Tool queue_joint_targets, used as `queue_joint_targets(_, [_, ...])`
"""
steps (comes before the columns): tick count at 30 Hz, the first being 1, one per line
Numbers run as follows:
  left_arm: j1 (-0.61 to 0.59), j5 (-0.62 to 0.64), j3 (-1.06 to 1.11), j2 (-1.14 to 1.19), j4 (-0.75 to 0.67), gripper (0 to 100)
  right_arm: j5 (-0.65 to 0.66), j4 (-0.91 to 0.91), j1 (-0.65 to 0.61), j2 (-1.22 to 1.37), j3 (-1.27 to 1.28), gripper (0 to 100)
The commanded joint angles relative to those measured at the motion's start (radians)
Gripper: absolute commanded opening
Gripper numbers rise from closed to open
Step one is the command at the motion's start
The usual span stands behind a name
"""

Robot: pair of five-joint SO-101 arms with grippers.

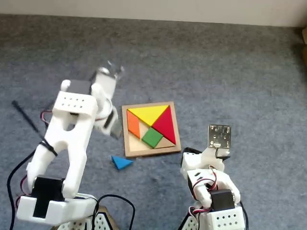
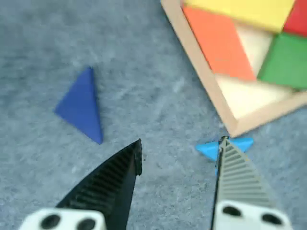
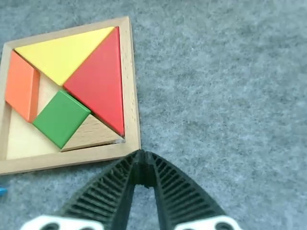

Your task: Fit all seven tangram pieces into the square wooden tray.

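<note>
Hanging wide open with nothing between its fingers, the left gripper point(image 2: 181, 142) is over the grey worktop point(image 1: 230, 72) just off the near left corner of the tray point(image 1: 175, 125). One fingertip point(image 2: 225, 146) overlaps the light blue triangle point(image 2: 207, 149), but whether it touches cannot be told. That triangle lies flat on the worktop just near and left of the tray, its long edge on the far side running left to right and one sharp corner pointing right. The dark blue triangle point(image 2: 81, 106) lies flat on the other side of the open fingers, apart from the tray, with its long edge facing the tray. The right gripper point(image 3: 143, 155) is pressed shut on nothing, its tips just beside the tray's near right corner. The tray sits slightly turned on the worktop between the two arms. Inside it lie the yellow triangle point(image 3: 67, 50) along the far side, the red triangle point(image 3: 98, 84) along the right side, the orange piece point(image 3: 21, 86) standing near-to-far against the left side, the green square point(image 3: 60, 117) in the middle and a plain wooden triangle point(image 3: 91, 134) at the near side. Bare tray floor shows in the near left part.
</note>
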Motion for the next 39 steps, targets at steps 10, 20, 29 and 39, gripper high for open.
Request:
queue_joint_targets(10, [0.139,-0.173,0.372,-0.036,-0.385,26,0.011,0.002,0.019,0.004,0.136,0.4])
queue_joint_targets(20, [0.116,-0.302,0.423,-0.048,-0.384,26,0.011,0.002,0.021,0.004,0.136,0.4])
queue_joint_targets(29, [0.120,-0.305,0.219,-0.048,-0.172,26,0.011,0.002,0.021,0.004,0.136,0.4])
queue_joint_targets(39, [0.116,-0.621,0.226,-0.048,-0.106,26,0.011,0.004,0.021,0.004,0.136,0.4])
